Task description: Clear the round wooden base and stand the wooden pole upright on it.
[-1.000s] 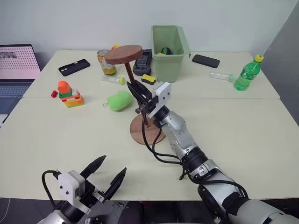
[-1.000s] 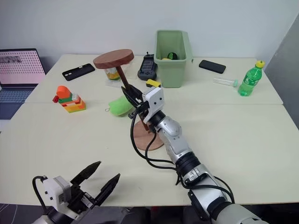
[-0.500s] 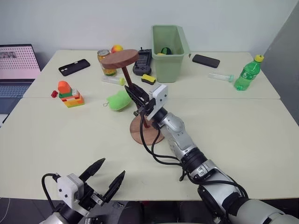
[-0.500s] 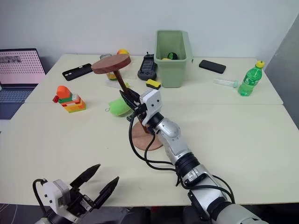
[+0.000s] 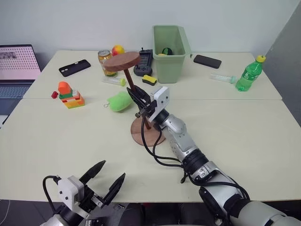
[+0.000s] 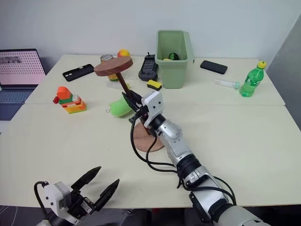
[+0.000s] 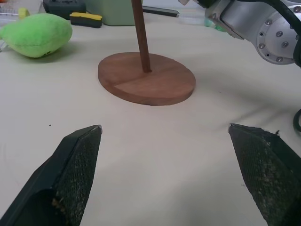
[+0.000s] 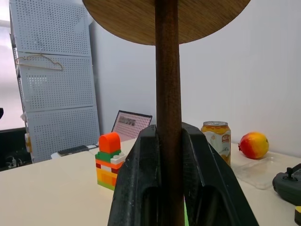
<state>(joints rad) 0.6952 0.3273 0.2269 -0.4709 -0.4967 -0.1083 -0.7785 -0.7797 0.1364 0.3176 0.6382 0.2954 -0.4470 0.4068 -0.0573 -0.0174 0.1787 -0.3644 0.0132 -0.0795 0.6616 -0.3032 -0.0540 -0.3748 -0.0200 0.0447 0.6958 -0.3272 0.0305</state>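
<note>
The round wooden base (image 5: 146,133) lies flat mid-table, seen close in the left wrist view (image 7: 146,77). The wooden pole (image 5: 130,78) stands with its lower end in the base's centre hole and leans left. Its fixed disc (image 5: 121,61) is at the top. My right gripper (image 5: 134,91) is shut on the rod partway up, both fingers (image 8: 136,179) pressed against the pole (image 8: 168,61). My left gripper (image 5: 112,170) hangs open near the table's front edge with nothing between its fingers (image 7: 77,165).
A green plush (image 5: 120,101) lies just left of the base. Behind stand a green bin (image 5: 171,52), a can (image 5: 104,56), a fruit (image 5: 117,49) and a remote (image 5: 143,61). Toy blocks (image 5: 70,95) sit at the left, a green bottle (image 5: 248,74) at the far right.
The pole's top disc has tipped a little lower and to the left, uncovering the fruit behind it. The right gripper keeps its grip. The left gripper stays open and in place.
</note>
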